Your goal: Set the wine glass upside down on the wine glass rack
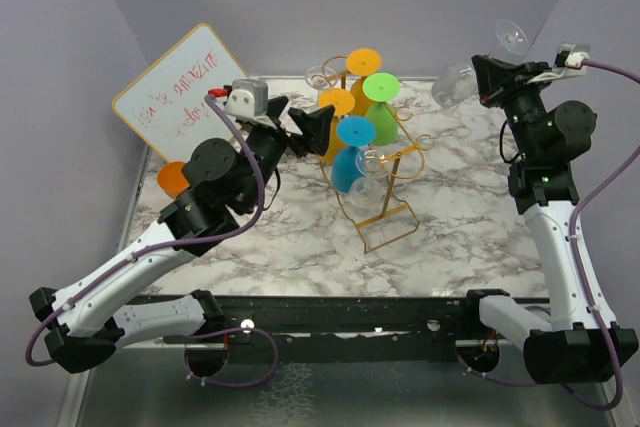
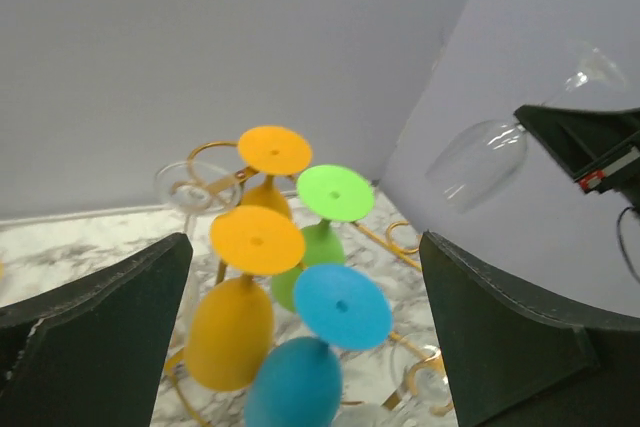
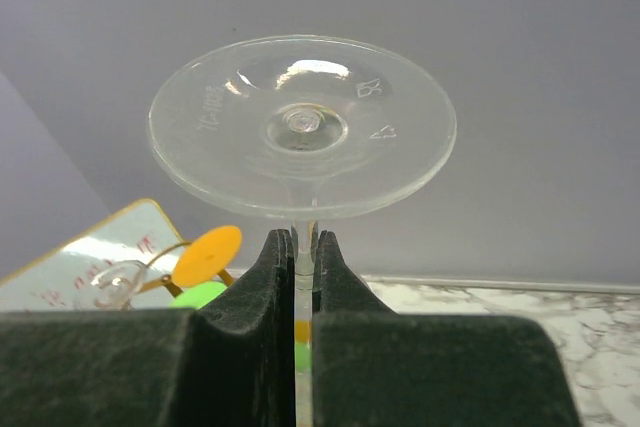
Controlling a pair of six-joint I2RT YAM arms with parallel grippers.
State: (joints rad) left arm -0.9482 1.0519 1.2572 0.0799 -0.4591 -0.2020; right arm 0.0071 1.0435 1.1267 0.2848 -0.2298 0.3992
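Wine glass [image 1: 455,84] tilted base-up, stem clamped between right jaws; left jaws spread wide, wine glass rack [image 1: 398,155] just ahead of them.

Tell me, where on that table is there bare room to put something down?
Bare marble lies in front of the rack, down to the black rail, and right of it, up to the right arm. Crowded: the rack, hung with coloured glasses, the open left gripper close beside it; whiteboard and orange glass fill the back left.
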